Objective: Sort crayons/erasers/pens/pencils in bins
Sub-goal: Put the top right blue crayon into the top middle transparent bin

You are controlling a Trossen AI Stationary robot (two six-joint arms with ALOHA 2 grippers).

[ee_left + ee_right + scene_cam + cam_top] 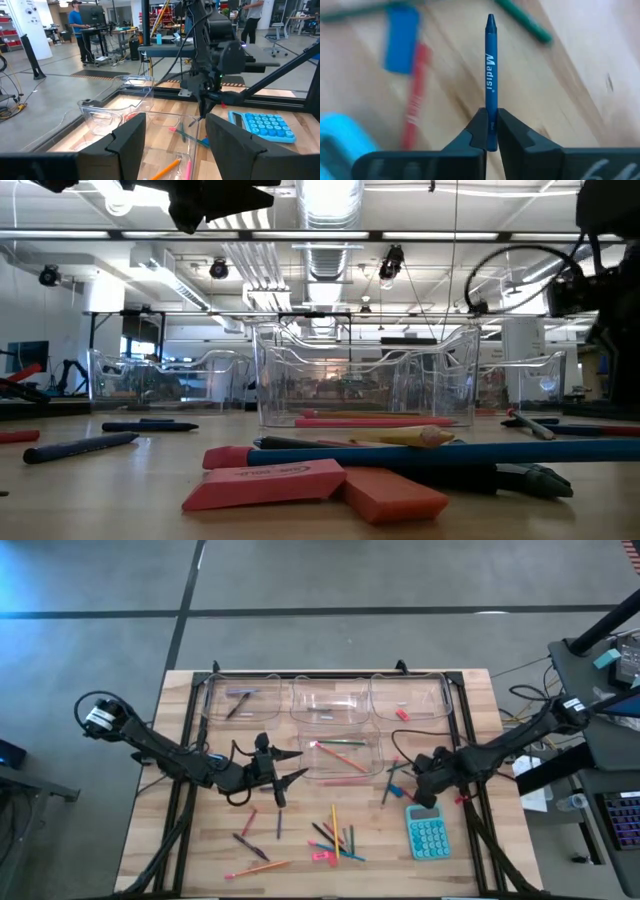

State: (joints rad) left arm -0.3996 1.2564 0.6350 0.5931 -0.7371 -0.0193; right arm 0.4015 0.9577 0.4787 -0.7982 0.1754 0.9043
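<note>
Four clear bins (336, 712) sat on the table (200, 850): three in a row along the far edge and one in front of the middle one. The front bin (345, 760) held a few pencils, green, orange and pink. The far-left one had a dark pen (238, 700) or two, the far-right one a small red eraser (402, 714), and the middle one looked nearly bare.

The right gripper (491, 131) was just right of the front bin, above a teal calculator (428, 834), pinched shut on a blue crayon (491, 75) that stuck straight out past its fingertips. The left gripper (283, 778) hung just left of the front bin with its fingers spread wide, holding nothing.

Loose sticks (335, 835) lay scattered in front of that bin, with bare wood toward the table's near corners.
</note>
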